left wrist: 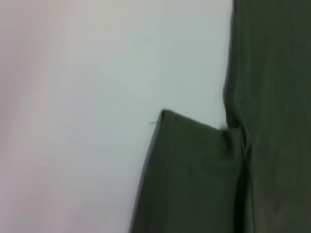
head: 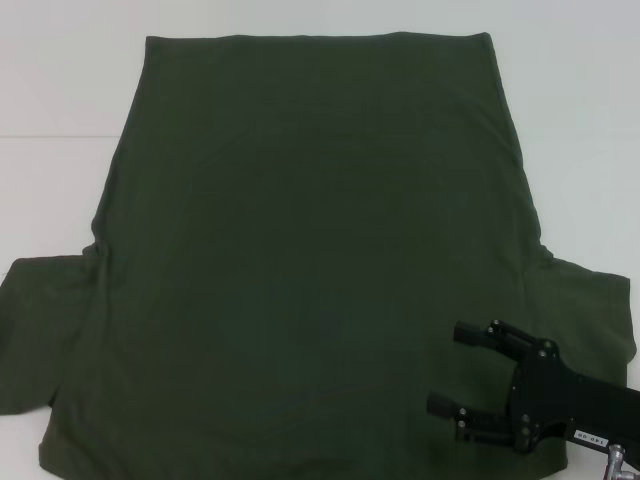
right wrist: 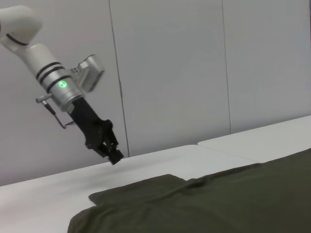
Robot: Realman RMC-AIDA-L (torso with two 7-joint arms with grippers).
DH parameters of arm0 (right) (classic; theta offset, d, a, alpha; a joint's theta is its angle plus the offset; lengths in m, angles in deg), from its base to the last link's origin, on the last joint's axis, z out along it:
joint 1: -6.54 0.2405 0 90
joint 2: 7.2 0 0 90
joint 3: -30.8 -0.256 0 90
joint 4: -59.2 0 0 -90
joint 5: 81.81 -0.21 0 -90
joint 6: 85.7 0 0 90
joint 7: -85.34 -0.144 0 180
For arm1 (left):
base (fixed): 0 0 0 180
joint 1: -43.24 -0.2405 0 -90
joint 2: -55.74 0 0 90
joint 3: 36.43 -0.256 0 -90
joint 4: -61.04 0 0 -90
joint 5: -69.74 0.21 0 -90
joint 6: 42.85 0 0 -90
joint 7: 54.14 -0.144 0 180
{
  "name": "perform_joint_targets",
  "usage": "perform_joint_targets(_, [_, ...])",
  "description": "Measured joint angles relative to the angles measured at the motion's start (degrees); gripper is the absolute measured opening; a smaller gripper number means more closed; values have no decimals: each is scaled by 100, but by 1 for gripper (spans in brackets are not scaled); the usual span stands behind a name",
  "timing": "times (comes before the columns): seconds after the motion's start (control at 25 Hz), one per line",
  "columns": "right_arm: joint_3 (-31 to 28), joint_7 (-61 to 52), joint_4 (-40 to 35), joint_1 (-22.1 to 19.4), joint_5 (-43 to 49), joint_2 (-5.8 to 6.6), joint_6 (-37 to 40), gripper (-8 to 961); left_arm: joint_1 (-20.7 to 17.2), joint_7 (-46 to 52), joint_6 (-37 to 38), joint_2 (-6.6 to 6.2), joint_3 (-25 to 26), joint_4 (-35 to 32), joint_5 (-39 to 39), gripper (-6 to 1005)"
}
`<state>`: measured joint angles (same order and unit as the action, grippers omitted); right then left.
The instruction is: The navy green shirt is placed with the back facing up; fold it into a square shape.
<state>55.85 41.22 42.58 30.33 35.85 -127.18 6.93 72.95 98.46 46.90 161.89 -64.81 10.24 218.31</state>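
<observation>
Folding has not begun: the dark olive-green short-sleeved cotton shirt point(head: 310, 250) lies flat and unfolded on the white table point(head: 60, 120), plain back up, both sleeves spread. The right gripper point(head: 445, 370) hovers over its near right corner, fingers apart; the left gripper point(right wrist: 112, 154) hangs above the left sleeve, fingers nearly closed. No lettering is readable on the shirt; a small label on the right arm is illegible.

Hardly any writing can be read. The shirt point(head: 310, 250) lies plain side up and shows no lettering. A small white label point(head: 591, 436) sits on the right gripper point(head: 452, 368) mount in the head view, with dark characters too small to make out. The table point(head: 60, 90) carries no marks.
</observation>
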Motion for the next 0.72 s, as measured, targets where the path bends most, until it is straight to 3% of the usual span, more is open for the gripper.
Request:
perform_joint_targets(0.2, [0, 0, -7, -12, 0, 2, 0, 945, -164, -105, 232, -1, 340, 43, -13, 172])
perform_joint_targets(0.64, [0, 0, 12, 22, 2, 1, 0, 944, -212, -450, 187, 31, 261, 54, 462, 421])
perform_joint_targets(0.72, [0, 0, 15, 27, 2, 1, 0, 944, -215, -509, 148, 48, 260, 54, 465, 582])
